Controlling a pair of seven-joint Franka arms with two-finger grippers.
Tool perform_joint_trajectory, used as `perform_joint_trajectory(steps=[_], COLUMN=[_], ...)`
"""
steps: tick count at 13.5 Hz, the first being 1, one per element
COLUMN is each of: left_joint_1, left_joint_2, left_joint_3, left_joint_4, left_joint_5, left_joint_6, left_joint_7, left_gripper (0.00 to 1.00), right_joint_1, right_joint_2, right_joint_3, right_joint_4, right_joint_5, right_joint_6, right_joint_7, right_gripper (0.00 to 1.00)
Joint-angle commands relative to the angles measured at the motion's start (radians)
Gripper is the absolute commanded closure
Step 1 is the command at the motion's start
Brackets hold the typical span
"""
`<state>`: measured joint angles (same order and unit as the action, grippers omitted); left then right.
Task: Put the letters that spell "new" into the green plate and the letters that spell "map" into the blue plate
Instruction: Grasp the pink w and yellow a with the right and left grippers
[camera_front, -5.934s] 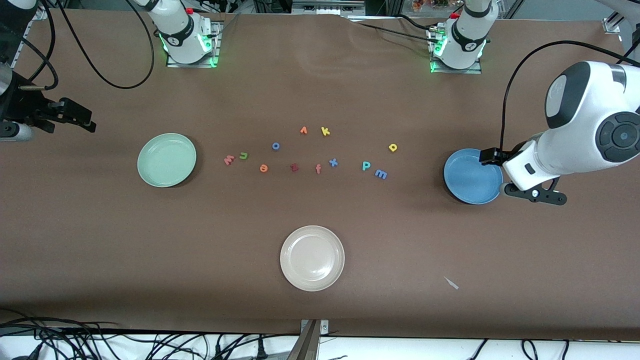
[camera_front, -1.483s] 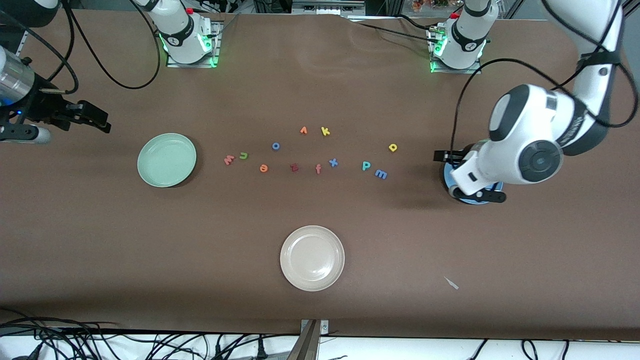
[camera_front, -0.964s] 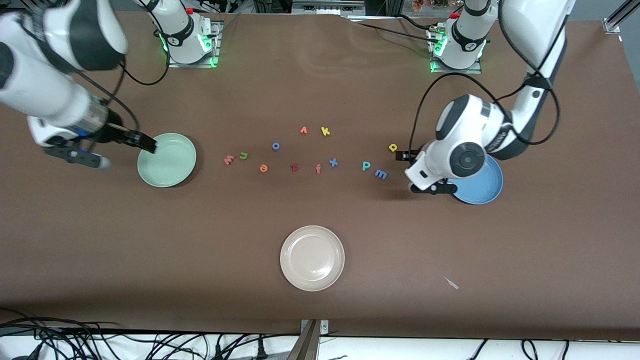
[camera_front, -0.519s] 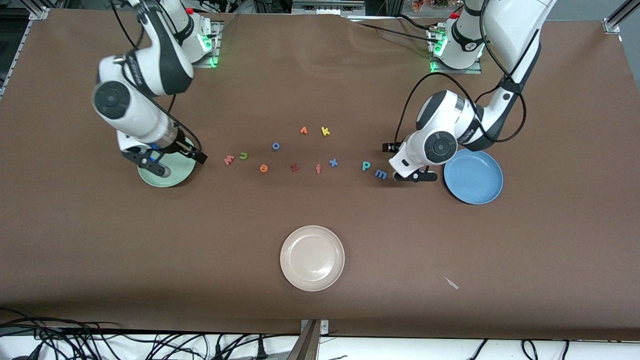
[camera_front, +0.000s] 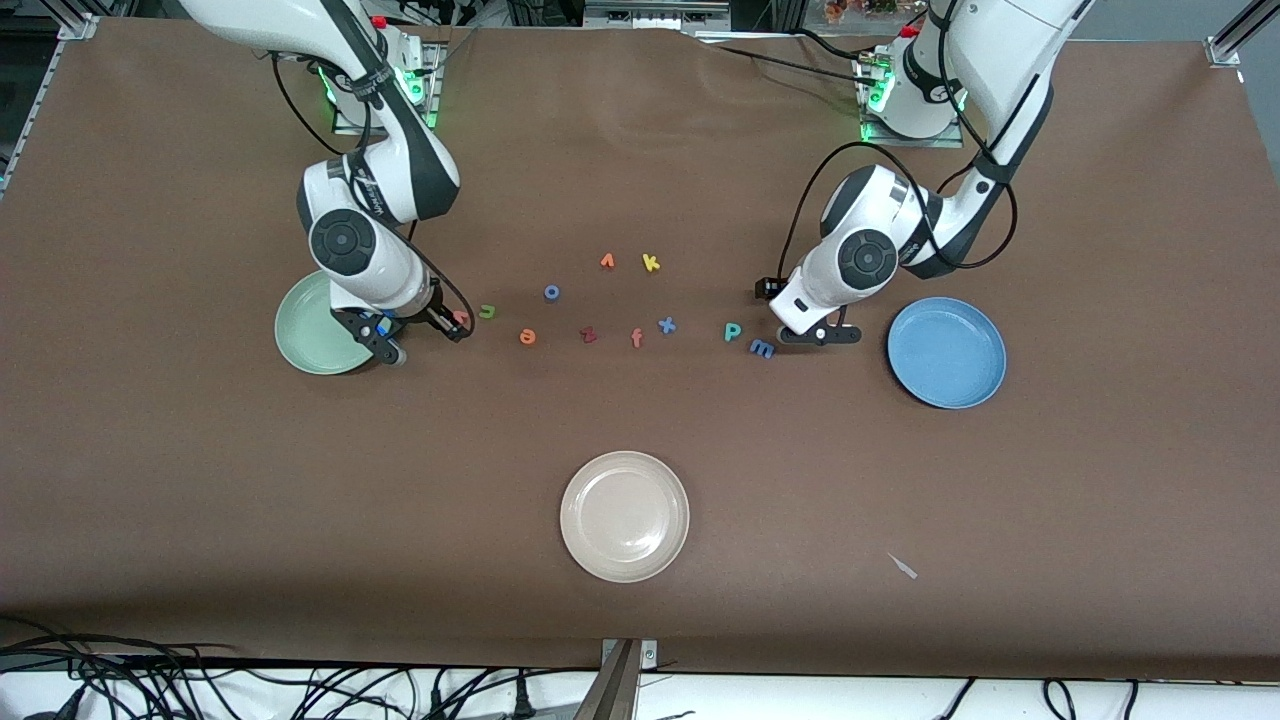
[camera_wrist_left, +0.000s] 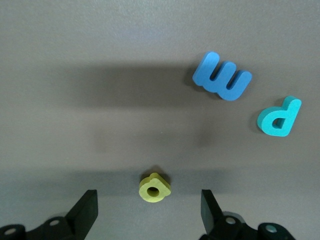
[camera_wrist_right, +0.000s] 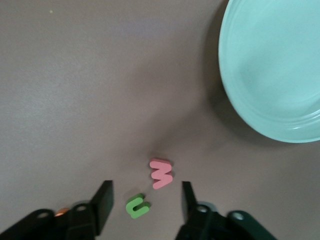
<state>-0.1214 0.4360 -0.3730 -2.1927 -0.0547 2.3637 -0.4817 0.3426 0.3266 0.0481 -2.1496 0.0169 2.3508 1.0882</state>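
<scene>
My right gripper (camera_wrist_right: 145, 201) hangs open well above the table beside the green plate (camera_front: 305, 340). The green n (camera_wrist_right: 137, 205) lies between its fingers, and the pink w (camera_wrist_right: 161, 173) lies just past the fingertips. In the front view the w (camera_front: 460, 317) peeks out by one finger, with the n (camera_front: 487, 311) and the orange e (camera_front: 527, 337) close by. My left gripper (camera_wrist_left: 149, 214) is open low over the yellow a (camera_wrist_left: 154, 187), which lies between its fingers. The blue m (camera_wrist_left: 222, 77) and teal p (camera_wrist_left: 280, 116) lie a little farther on. The blue plate (camera_front: 946, 352) holds nothing.
Other letters lie in the loose row between the two plates: a blue o (camera_front: 551, 291), dark red z (camera_front: 588, 335), orange f (camera_front: 636, 338), blue x (camera_front: 666, 324), yellow k (camera_front: 651, 263) and another orange letter (camera_front: 607, 261). A beige plate (camera_front: 624, 516) sits nearer the front camera.
Both arms swung in from the table's ends and came down. The right gripper went past the green plate to the w and n, its fingers narrowing. The left gripper moved over the a.
</scene>
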Motion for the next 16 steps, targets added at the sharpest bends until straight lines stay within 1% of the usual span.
perform_joint_trajectory(steps=[1, 3, 5, 7, 8, 10, 11, 12, 16], left_joint_1=[-0.018, -0.021, -0.021, -0.021, -0.021, -0.021, -0.021, -0.021, -0.023], left_joint_2=[0.004, 0.006, 0.009, 0.013, 0.024, 0.033, 0.033, 0.035, 0.035], left_joint_3=[0.0, 0.0, 0.0, 0.0, 0.0, 0.002, 0.002, 0.002, 0.002], left_joint_4=[-0.022, -0.022, -0.027, -0.025, -0.021, -0.016, -0.016, -0.016, -0.018], left_joint_5=[-0.03, -0.03, -0.03, -0.028, -0.025, -0.02, -0.019, -0.019, -0.019], left_joint_6=[0.051, 0.049, 0.049, 0.051, 0.051, 0.052, 0.052, 0.052, 0.051], left_joint_7=[-0.026, -0.028, -0.032, -0.032, -0.032, -0.032, -0.032, -0.032, -0.032], left_gripper=[0.14, 0.23, 0.32, 0.36, 0.36, 0.37, 0.42, 0.47, 0.57], right_joint_1=[0.006, 0.007, 0.016, 0.024, 0.032, 0.033, 0.033, 0.033, 0.033], right_joint_2=[0.026, 0.04, 0.042, 0.058, 0.064, 0.065, 0.065, 0.065, 0.065], right_joint_3=[-0.008, -0.008, -0.008, -0.008, -0.008, -0.008, -0.008, -0.008, -0.01], right_joint_4=[-0.019, -0.022, -0.05, -0.084, -0.09, -0.095, -0.096, -0.096, -0.102], right_joint_5=[-0.014, -0.014, -0.014, -0.015, -0.014, -0.015, -0.014, -0.014, -0.015], right_joint_6=[0.056, 0.074, 0.126, 0.203, 0.222, 0.225, 0.225, 0.223, 0.225], right_joint_7=[0.028, 0.067, 0.067, 0.067, 0.067, 0.068, 0.068, 0.067, 0.062], right_gripper=[0.6, 0.6, 0.6, 0.59, 0.59, 0.48, 0.46, 0.4, 0.39])
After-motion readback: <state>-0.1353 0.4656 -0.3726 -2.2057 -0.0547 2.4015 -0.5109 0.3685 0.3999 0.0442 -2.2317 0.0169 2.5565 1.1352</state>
